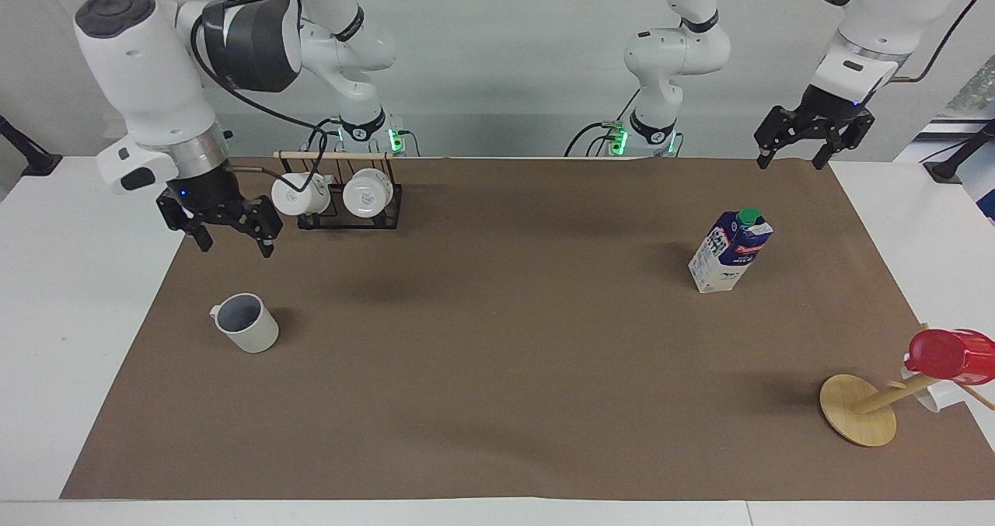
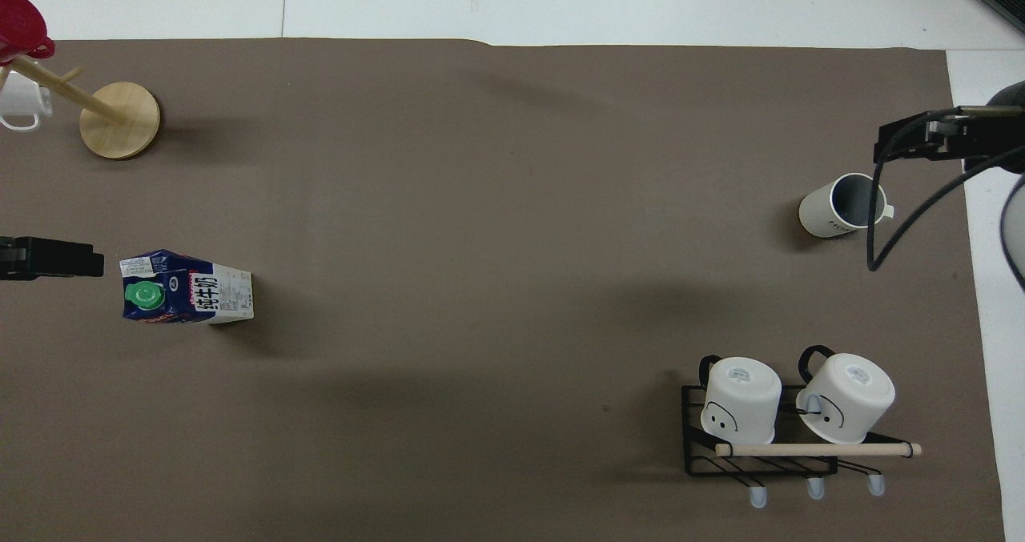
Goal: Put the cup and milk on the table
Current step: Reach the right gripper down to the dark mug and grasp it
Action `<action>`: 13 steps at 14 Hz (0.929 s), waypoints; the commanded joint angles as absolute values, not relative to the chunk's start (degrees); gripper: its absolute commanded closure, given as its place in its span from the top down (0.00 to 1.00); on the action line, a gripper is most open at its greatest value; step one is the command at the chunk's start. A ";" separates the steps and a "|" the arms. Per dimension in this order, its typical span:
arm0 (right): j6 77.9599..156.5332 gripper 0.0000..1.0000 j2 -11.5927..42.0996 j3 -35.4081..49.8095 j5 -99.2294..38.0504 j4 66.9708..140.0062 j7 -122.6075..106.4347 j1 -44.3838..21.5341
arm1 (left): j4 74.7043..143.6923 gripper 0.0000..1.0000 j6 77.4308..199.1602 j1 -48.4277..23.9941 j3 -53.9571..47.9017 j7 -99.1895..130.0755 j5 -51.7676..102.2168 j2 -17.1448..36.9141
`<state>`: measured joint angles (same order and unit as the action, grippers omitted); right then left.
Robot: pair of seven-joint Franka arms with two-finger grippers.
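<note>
The cup [image 1: 247, 323] [image 2: 845, 206], off-white with a grey-blue inside, stands upright on the table's brown paper [image 1: 497, 370] toward the right arm's end. The milk [image 1: 731, 250] [image 2: 186, 287], a blue and white carton with a green cap, stands upright on the paper toward the left arm's end. My right gripper [image 1: 235, 246] [image 2: 901, 138] hangs open and empty above the paper's edge, close to the cup but well above it. My left gripper [image 1: 790, 162] [image 2: 88, 259] waits open and empty, raised over the paper's edge beside the milk.
A black wire rack [image 1: 338, 217] [image 2: 761, 454] with two white mugs and a wooden bar stands near the right arm's base. A wooden mug tree [image 1: 859, 409] [image 2: 120, 120] carrying a red cup [image 1: 948, 355] and a white mug stands at the left arm's end, farther from the robots than the milk.
</note>
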<state>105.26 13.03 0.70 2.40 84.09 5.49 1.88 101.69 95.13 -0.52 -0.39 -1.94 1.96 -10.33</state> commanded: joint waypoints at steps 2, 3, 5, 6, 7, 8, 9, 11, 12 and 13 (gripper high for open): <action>110.82 1.00 17.13 1.14 1.23 84.46 3.87 2.81 | 100.90 1.00 94.13 0.00 -0.62 -2.11 2.46 -10.11; 111.87 1.00 18.01 1.14 1.32 84.46 3.95 2.81 | 100.90 1.00 94.13 0.00 -0.62 -2.11 2.46 -10.11; 113.98 1.00 19.68 1.14 1.49 84.46 3.96 2.73 | 100.90 1.00 94.13 0.00 -0.62 -2.11 2.46 -10.11; 114.43 1.00 20.47 1.14 1.41 84.46 3.96 2.64 | 100.90 1.00 94.13 0.00 -0.62 -2.11 2.46 -10.11; 115.65 1.00 21.44 1.14 1.23 84.55 4.04 2.64 | 100.90 1.00 94.13 0.00 -0.62 -2.11 2.46 -10.11; 117.06 1.00 21.97 1.14 1.23 85.07 4.04 2.46 | 100.90 1.00 94.13 0.00 -0.62 -2.11 2.46 -10.11; 117.94 1.00 22.06 1.14 1.23 85.60 4.13 2.37 | 100.90 1.00 94.13 0.00 -0.62 -2.11 2.46 -10.11; 119.00 1.00 22.41 1.14 1.32 86.48 4.22 2.29 | 100.90 1.00 94.13 0.00 -0.62 -2.11 2.46 -10.11; 119.70 1.00 22.59 1.06 1.23 86.66 4.22 2.11 | 100.90 1.00 94.13 0.00 -0.62 -2.11 2.46 -10.11; 119.79 1.00 22.76 1.14 1.23 86.75 4.22 2.20 | 100.81 1.00 94.13 0.00 -0.62 -2.11 2.46 -10.11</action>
<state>118.29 23.10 0.71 2.40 85.50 5.49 1.79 101.69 95.13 -0.52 -0.39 -1.94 1.96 -10.33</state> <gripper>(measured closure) 0.000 0.000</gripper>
